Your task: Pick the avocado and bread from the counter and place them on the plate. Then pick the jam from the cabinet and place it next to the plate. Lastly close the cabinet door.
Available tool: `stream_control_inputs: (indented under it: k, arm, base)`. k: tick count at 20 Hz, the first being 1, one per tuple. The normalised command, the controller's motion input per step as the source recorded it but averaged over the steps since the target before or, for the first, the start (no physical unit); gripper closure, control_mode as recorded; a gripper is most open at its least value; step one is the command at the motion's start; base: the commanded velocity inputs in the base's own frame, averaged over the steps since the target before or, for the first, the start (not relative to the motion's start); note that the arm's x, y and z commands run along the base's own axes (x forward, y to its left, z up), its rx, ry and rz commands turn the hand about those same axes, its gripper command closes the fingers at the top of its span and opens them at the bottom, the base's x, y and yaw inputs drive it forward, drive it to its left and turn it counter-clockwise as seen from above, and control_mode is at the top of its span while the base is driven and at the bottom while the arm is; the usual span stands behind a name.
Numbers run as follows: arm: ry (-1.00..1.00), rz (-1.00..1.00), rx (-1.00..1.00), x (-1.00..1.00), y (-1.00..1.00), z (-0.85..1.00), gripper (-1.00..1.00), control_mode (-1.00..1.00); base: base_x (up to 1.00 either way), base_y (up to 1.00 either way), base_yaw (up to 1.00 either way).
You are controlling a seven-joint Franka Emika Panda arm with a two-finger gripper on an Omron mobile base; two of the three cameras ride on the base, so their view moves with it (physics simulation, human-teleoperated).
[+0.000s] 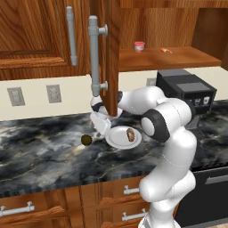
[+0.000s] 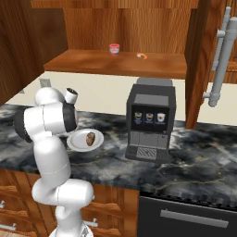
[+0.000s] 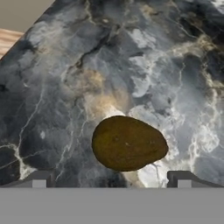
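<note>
the bread [image 1: 130,134] is already seen lying on the plate [image 1: 116,141], so the avocado [image 3: 129,143] is judged to be the thing to pick next. it rests on the counter [image 1: 44,151], just left of the plate in the left base view and apart from it. the fingers [image 3: 111,179] are spread wide and released, with nothing held; the avocado is seen between their tips and just ahead of them. its long axis runs roughly across the gap, from one finger tip [image 3: 38,178] towards the other, so a short straight advance is judged to be what the grasp calls for
</note>
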Motion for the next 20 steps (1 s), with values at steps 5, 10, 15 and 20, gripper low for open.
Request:
stream_control_inputs:
  k: [5,10,15,20]
  arm:
    - [0.00,0.00,0.00,0.01,0.32,-0.14,-1.00,-1.00]
    - [0.00,0.00,0.00,0.00,0.24,-0.20,-1.00,-1.00]
    - [0.00,0.00,0.00,0.02,0.00,-0.22,-1.00,-1.00]
    - [0.00,0.00,0.00,0.01,0.08,-0.14,-1.00,-1.00]
  base:
    - [0.00,0.00,0.00]
    - [0.00,0.00,0.00]
    - [0.00,0.00,0.00]
    - [0.00,0.00,0.00]
